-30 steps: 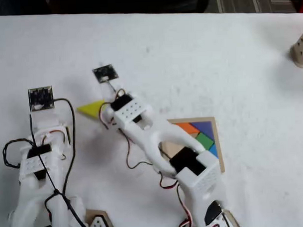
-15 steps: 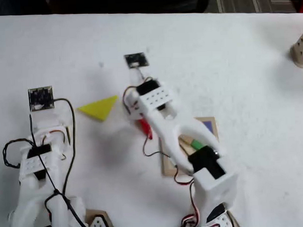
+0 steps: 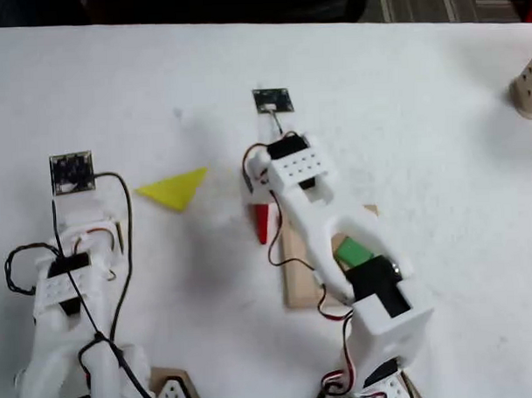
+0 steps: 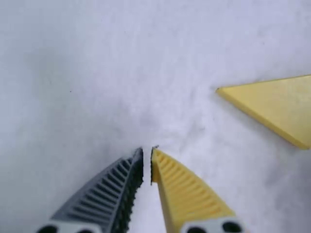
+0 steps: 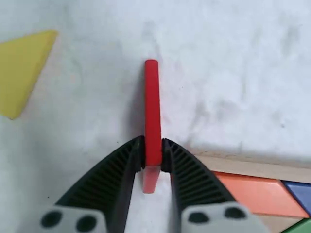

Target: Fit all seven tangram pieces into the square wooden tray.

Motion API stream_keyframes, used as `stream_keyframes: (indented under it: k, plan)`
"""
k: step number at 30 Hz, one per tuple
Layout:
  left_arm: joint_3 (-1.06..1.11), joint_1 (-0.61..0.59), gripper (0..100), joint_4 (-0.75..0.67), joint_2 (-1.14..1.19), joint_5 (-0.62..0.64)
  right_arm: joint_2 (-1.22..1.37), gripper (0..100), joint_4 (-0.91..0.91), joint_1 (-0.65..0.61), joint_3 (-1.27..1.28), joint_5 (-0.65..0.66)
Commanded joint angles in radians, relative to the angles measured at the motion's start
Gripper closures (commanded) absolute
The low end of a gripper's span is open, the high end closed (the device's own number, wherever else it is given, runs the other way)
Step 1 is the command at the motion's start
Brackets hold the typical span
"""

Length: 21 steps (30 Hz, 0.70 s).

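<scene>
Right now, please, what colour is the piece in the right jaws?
Red piece, best in right wrist view.

The right arm (image 3: 317,210) stretches from its base at the table's near edge out toward the middle, wrist tipped down. The right gripper (image 5: 153,143) has its jaws clamped on the flat faces of a red piece (image 5: 152,104) held on edge. The left arm (image 3: 71,258) sits folded near its base, and the left gripper (image 4: 147,154) is closed to a thin slit, holding nothing.
</scene>
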Motion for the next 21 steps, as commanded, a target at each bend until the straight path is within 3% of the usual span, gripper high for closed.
stream_keyframes:
  k: [1, 6, 13, 21]
  plan:
    - [-0.012, -0.01, 94, -0.021, -0.031, 0.014, -0.022, 98.1, -0.076, -0.035, 0.06, 0.009]
    - [-0.012, -0.01, 94, -0.021, -0.031, 0.014, -0.035, 98.2, -0.113, -0.044, 0.095, 0.009]
    - [-0.012, -0.01, 94, -0.021, -0.03, 0.014, -0.211, 98.2, 0.087, -0.021, 0.041, 0.014]
    - [-0.012, -0.01, 94, -0.023, -0.03, 0.014, -0.49, 98.2, 0.308, 0.111, 0.061, 0.155]
